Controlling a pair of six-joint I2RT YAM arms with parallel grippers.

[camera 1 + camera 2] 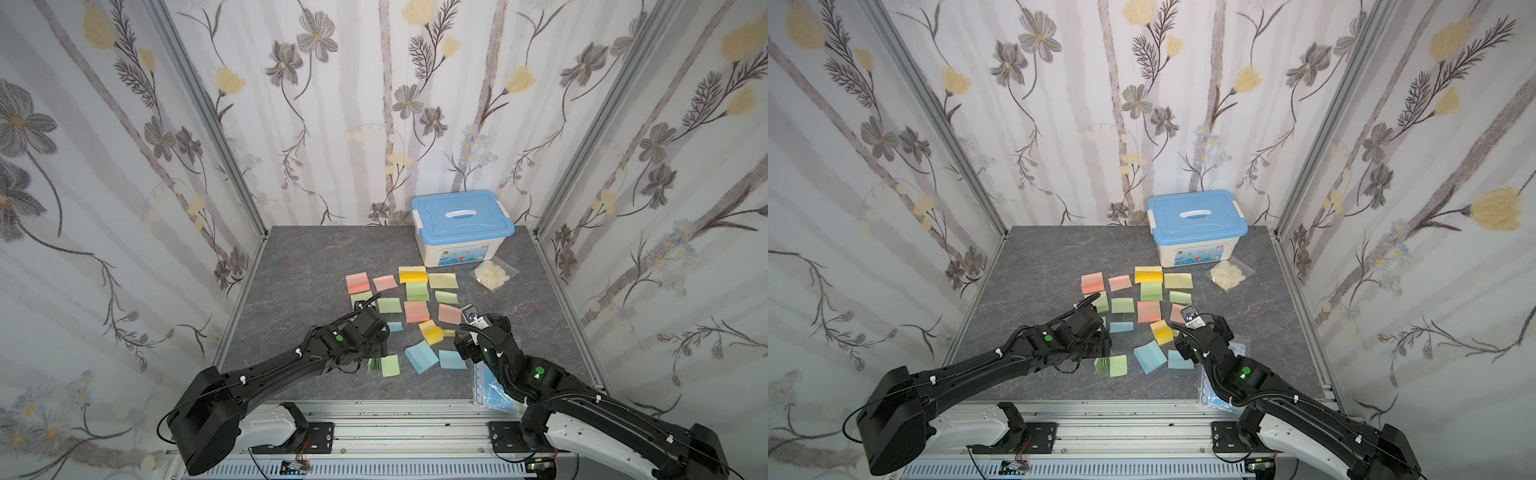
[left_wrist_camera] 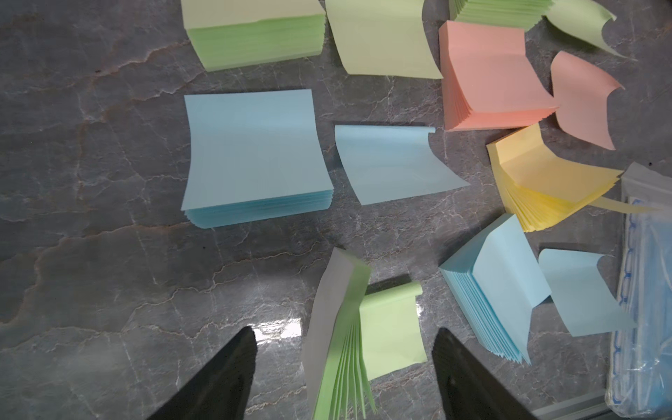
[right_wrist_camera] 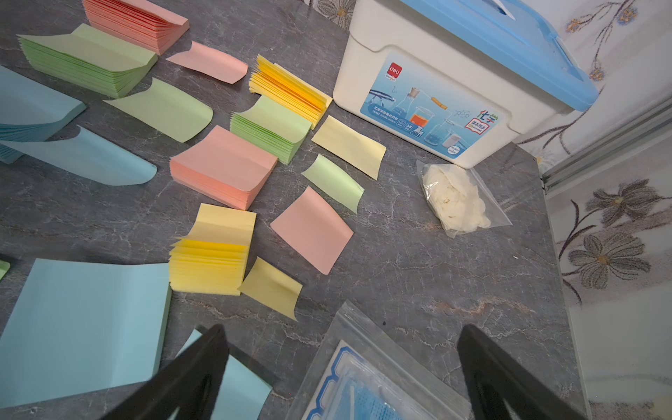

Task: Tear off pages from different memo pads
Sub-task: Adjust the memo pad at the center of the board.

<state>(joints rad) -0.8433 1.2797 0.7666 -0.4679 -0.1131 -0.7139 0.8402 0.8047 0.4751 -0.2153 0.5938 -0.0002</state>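
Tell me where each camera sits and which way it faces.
Top views: high over the robot, looking down at the table; left arm, right arm show.
Left wrist: on left arm, looking down at a green pad; open left gripper shows.
Right wrist: on right arm, facing the blue-lidded box; open right gripper shows.
Wrist views share the yellow pad.

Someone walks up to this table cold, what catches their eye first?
The patchwork of pastel memo pads and loose pages spread across the middle of the grey table. Behind them, at the back, stands a white box with a blue lid; two black arms reach in from the front edge.
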